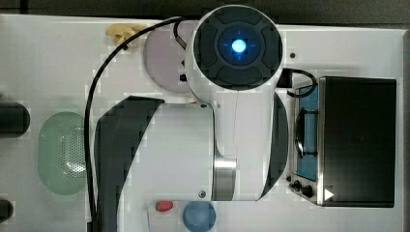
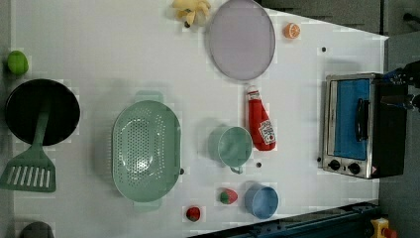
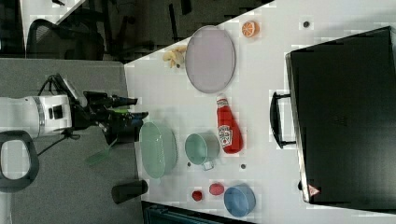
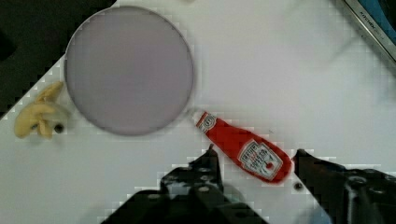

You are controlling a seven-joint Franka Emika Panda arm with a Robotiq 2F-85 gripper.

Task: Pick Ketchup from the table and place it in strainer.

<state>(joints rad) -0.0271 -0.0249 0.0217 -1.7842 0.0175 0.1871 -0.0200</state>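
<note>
Ketchup (image 2: 259,121) lies flat on the table (image 2: 99,49), mid-frame in the left view, cap twd the lilac plate (image 2: 240,38), just right of the green cup (image 2: 233,146). Strainer (image 2: 145,150) sits left of the cup, nothing in it. Gripper (image 4: 254,154) w/ fingers spread, holding nothing; in the wrist view the bottle shows betw. the fingertips.
</note>
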